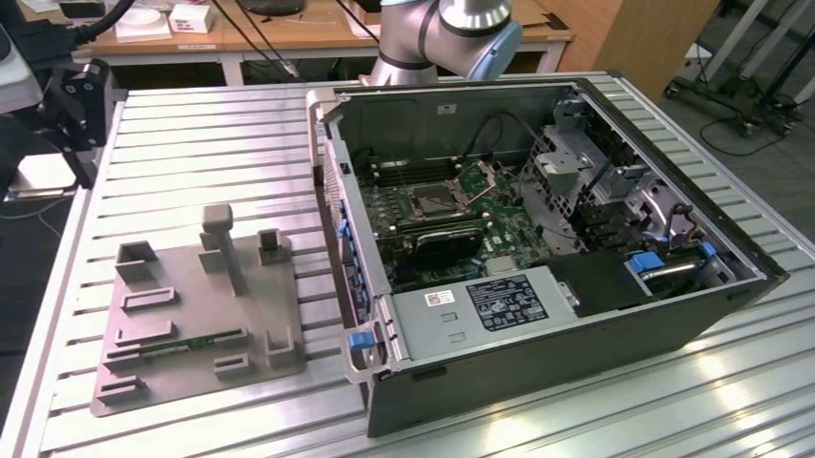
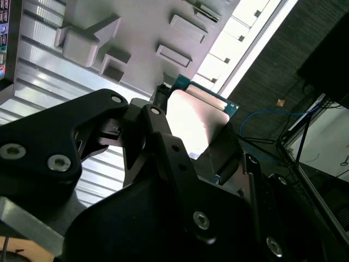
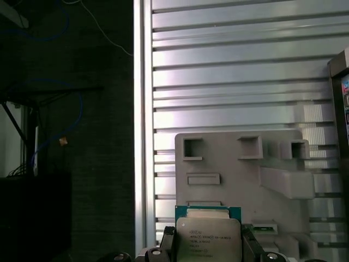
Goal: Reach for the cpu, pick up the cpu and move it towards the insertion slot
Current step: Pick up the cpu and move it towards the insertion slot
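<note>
The cpu [image 3: 208, 240], a flat square chip with a silver top plate and a green rim, is held off the table between my gripper's [image 3: 208, 246] two black fingers [image 3: 168, 241]. In the second wrist view the cpu [image 2: 192, 117] sits between the fingers [image 2: 222, 148], so the gripper [image 2: 191, 134] is shut on it. It hangs above the near end of the grey fixture plate [image 3: 240, 164]. The insertion slot [image 1: 433, 199], a square socket with a silver frame and raised retention plate, lies on the green board inside the open computer case [image 1: 548, 219].
The grey fixture plate [image 1: 191, 305] with raised blocks lies on the ribbed metal table [image 1: 217, 143], on the exterior view's left of the case. A green memory stick [image 1: 191, 341] rests in it. The arm [image 1: 446, 38] rises behind the case. The table edge [image 3: 143, 109] drops to dark floor.
</note>
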Controlling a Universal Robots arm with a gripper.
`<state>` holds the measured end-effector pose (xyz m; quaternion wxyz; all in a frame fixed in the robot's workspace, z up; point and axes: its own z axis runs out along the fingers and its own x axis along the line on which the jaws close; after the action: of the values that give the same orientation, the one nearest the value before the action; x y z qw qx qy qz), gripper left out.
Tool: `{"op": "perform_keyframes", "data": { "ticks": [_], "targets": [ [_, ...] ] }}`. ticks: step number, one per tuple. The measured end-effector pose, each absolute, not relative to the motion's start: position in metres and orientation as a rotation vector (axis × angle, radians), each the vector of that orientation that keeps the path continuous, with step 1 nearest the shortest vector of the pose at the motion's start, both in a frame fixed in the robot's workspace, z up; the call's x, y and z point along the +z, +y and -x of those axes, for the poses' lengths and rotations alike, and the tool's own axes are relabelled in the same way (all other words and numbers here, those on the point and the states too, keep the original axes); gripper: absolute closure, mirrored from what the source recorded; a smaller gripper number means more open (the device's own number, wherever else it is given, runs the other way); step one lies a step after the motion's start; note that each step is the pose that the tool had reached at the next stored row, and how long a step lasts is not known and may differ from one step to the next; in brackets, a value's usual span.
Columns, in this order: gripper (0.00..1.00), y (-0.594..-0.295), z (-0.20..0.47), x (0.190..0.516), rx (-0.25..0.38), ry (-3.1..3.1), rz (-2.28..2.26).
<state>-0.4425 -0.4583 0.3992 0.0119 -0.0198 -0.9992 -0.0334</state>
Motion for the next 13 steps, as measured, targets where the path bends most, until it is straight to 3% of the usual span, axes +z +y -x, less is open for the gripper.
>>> {"op": "perform_keyframes", "data": {
  "ticks": [13],
  "targets": [
    [0.46, -0.4583, 0.4425, 0.4066, -0.104, -3.115, 0.062]
  ]
}}
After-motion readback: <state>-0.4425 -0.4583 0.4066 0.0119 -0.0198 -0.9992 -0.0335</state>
